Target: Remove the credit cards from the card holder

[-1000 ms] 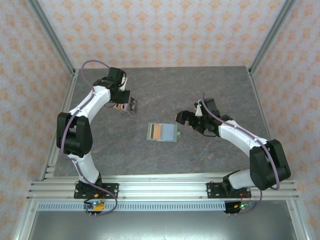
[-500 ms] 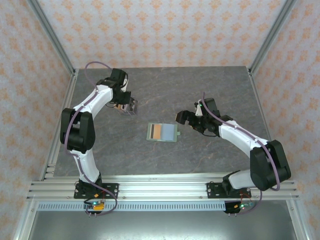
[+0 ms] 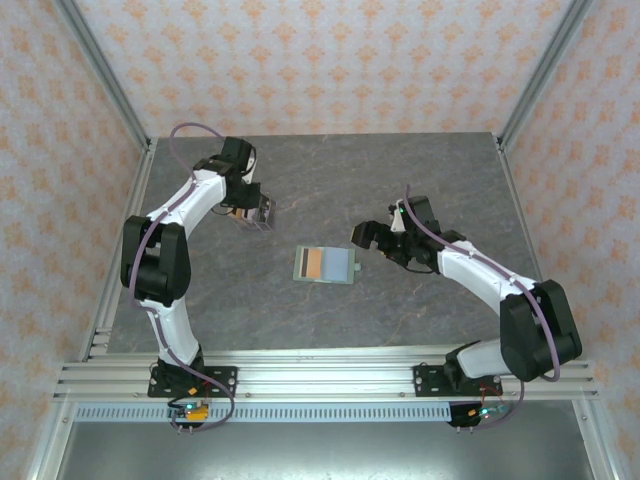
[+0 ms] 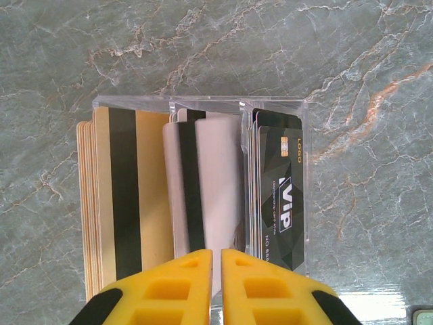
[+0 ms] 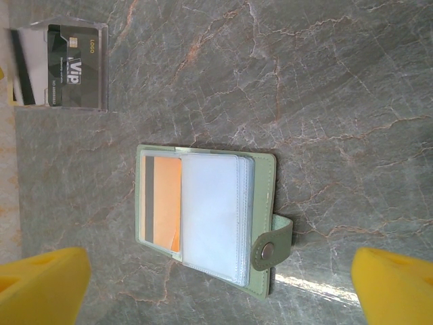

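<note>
Holder (image 3: 350,266) is being seen spread open, flat on the table (image 3: 420,180), about midway between the two arms. Closer up, from the right wrist: an orange card (image 5: 166,200) with a dark stripe is being shown tucked in one half. A stack of clear sleeves (image 5: 213,217) is being shown over the other, with the tab (image 5: 270,247) sticking out at one edge.

Right gripper (image 3: 366,238) is being held just beside the holder's right edge, fingers spread wide, nothing between them.

Left gripper (image 4: 215,284) is being held over a clear stand (image 4: 203,103), left and farther back, well apart from the holder. Three slots are being filled: tan cards (image 4: 118,203), pale cards (image 4: 216,189), black cards (image 4: 277,196). Left fingers are being held nearly together, a slit between; whether a card is being pinched cannot be told.
</note>
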`<move>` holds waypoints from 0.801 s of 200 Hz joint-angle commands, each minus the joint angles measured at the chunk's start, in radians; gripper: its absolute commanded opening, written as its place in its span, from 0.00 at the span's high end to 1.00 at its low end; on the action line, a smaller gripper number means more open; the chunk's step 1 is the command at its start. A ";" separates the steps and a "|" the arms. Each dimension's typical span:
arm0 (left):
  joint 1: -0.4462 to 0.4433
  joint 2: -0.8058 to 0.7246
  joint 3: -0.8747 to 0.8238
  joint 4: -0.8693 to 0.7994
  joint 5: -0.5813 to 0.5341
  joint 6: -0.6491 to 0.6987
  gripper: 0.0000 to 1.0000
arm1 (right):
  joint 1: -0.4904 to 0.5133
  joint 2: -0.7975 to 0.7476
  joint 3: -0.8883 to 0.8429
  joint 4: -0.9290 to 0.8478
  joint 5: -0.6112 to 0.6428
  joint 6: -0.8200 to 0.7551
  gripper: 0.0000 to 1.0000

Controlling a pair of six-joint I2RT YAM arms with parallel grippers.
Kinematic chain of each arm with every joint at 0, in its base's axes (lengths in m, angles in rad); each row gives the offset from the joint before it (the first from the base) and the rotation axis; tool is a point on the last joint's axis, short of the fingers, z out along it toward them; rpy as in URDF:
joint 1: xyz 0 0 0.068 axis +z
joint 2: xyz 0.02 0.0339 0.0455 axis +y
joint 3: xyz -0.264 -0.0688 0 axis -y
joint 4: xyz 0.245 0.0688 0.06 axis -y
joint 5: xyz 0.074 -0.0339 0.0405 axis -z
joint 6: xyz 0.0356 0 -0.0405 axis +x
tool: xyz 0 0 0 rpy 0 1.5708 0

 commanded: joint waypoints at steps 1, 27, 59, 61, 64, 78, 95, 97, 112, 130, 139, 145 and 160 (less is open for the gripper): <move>0.009 0.014 0.003 -0.003 -0.025 -0.005 0.88 | -0.003 -0.004 -0.003 0.008 0.001 0.002 0.01; 0.009 0.011 0.005 -0.005 -0.024 -0.012 0.88 | -0.004 -0.004 0.000 0.003 0.001 0.000 0.01; 0.006 -0.050 -0.005 0.003 0.013 -0.091 0.78 | -0.004 -0.013 0.009 -0.014 0.000 -0.006 0.01; 0.006 -0.057 -0.007 0.004 0.015 -0.098 0.77 | -0.004 -0.014 0.010 -0.015 -0.001 -0.007 0.01; 0.005 -0.066 -0.010 0.005 0.017 -0.111 0.75 | -0.004 -0.014 0.012 -0.019 -0.003 -0.007 0.01; -0.006 -0.118 -0.031 0.007 0.004 -0.172 0.67 | -0.004 -0.021 0.032 -0.047 -0.011 -0.008 0.01; -0.027 -0.180 -0.063 0.008 -0.021 -0.245 0.58 | -0.002 -0.026 0.058 -0.078 -0.015 0.005 0.00; -0.031 -0.187 -0.068 0.007 -0.024 -0.253 0.57 | -0.002 -0.026 0.061 -0.081 -0.015 0.007 0.00; -0.057 -0.235 -0.101 0.001 -0.045 -0.303 0.50 | 0.013 -0.025 0.086 -0.116 -0.009 0.011 0.00; -0.086 -0.311 -0.180 0.051 -0.018 -0.339 0.37 | 0.061 -0.022 0.119 -0.159 0.045 0.011 0.01; -0.092 -0.352 -0.231 0.098 0.016 -0.363 0.31 | 0.093 -0.019 0.135 -0.174 0.079 0.011 0.01; -0.092 -0.380 -0.267 0.127 0.031 -0.385 0.27 | 0.116 -0.014 0.147 -0.181 0.104 0.015 0.01; -0.092 -0.438 -0.337 0.174 0.044 -0.427 0.20 | 0.173 0.006 0.178 -0.192 0.162 0.023 0.01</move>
